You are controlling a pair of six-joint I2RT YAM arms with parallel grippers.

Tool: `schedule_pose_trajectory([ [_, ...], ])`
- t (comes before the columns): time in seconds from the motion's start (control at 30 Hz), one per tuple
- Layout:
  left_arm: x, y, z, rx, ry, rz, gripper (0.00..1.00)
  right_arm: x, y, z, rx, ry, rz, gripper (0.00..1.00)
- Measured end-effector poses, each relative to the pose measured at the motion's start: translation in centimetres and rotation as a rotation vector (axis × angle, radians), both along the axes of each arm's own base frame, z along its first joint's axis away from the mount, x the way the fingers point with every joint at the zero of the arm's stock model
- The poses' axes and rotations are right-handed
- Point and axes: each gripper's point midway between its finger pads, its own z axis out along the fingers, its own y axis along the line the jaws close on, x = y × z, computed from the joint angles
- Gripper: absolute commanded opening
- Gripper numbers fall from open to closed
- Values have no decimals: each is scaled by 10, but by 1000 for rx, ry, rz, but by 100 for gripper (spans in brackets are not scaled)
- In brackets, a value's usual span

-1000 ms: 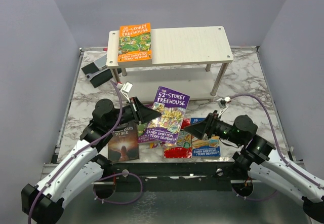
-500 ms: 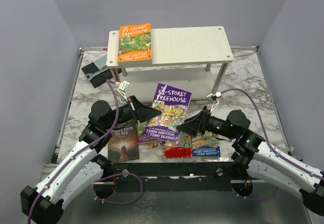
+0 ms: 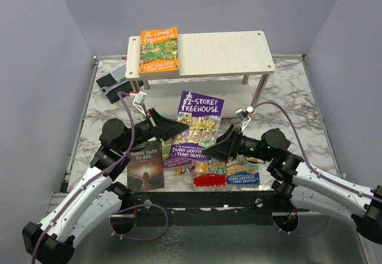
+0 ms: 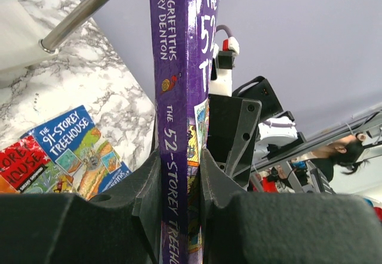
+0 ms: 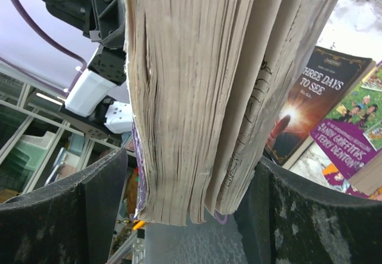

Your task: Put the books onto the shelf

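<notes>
Now | purple book (image 4: pixel 182 67) upright in left pincer (image 4: pixel 179 159) | pages inside right pincer (image 5: pixel 191 159)

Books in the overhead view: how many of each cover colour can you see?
Orange: 2, the orange book on the shelf and the one partly under the flat purple book
Purple: 2, the held purple book and the flat purple book
Dark: 1, the dark book
Red: 1, the red book
Blue: 1, the blue book
Total: 7 showing
</notes>
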Motion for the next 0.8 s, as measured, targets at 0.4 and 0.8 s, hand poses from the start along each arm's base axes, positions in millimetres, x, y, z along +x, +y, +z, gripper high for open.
schedule_pose_trajectory([
  [0.4,7,3,9,-16,-18,48,0,-8,6,27,68,-41,32,74],
  [0.8,17,19,19,87,-45,172,0,-4,28,37,5,-43,-7,62],
])
